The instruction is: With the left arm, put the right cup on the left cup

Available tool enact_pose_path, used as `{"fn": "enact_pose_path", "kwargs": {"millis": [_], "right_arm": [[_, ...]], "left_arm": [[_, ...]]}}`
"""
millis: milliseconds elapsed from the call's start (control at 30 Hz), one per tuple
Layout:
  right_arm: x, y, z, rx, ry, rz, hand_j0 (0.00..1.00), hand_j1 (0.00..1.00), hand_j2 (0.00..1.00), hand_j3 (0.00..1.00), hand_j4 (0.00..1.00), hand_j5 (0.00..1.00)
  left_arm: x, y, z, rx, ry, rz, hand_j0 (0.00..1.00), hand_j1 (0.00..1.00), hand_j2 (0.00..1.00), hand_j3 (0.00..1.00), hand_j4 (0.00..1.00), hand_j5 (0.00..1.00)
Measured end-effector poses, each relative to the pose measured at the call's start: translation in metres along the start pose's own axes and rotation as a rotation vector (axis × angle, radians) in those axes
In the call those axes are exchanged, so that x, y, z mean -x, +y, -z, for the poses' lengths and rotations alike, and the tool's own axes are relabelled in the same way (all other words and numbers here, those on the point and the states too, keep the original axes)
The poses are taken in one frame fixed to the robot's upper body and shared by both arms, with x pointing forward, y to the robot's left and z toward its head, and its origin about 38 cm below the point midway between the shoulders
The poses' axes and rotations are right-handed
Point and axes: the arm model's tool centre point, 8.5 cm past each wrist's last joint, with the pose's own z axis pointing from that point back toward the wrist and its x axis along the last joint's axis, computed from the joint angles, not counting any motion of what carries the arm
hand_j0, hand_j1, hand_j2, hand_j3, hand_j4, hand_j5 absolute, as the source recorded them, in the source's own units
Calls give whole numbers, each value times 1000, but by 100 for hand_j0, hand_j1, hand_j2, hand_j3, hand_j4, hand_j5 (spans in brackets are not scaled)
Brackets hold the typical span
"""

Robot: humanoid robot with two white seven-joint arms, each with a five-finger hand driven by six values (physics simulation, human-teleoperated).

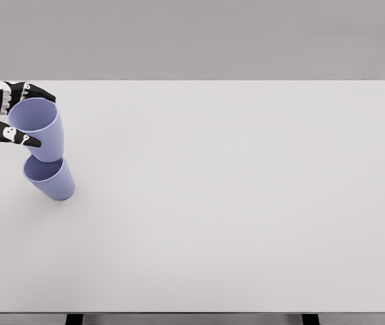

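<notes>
Up at the far left of the head view, the left robot hand (17,115) comes in from the picture's left edge and pinches the upper cup (38,127) near its rim: dark fingers (35,93) wrap round the far side of the rim, and the thumb (24,139) lies across the near side of the wall. That cup is pale violet-blue, held upright with a slight tilt, its mouth open toward the camera; nothing shows inside it except its own smooth inner wall. Directly below it stands the lower cup (50,179), the same colour and shape, resting on the worktop (233,203) with its mouth also turned up. The base of the upper cup sits at the lower cup's rim, overlapping it in the picture; whether it has entered the mouth or only touches the rim, I cannot tell from this angle. What can be seen of the lower cup's inside is bare, though the upper cup hides part of the opening. Both cups stand near the worktop's left edge, about midway between its far and near sides. Its surface is plain white and matt, with a grey wall behind it and dark legs showing just under its near edge. No right arm shows in this view.
</notes>
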Motion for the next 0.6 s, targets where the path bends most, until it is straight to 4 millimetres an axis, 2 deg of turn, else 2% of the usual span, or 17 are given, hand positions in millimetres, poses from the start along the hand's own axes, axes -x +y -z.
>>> {"fn": "enact_pose_path", "kwargs": {"millis": [600], "right_arm": [[0, 0, 0, 0, 0, 0, 100, 100, 100, 100, 100, 100]], "left_arm": [[15, 2, -11, -9, 53, -24, 69, 69, 69, 69, 69, 69]]}}
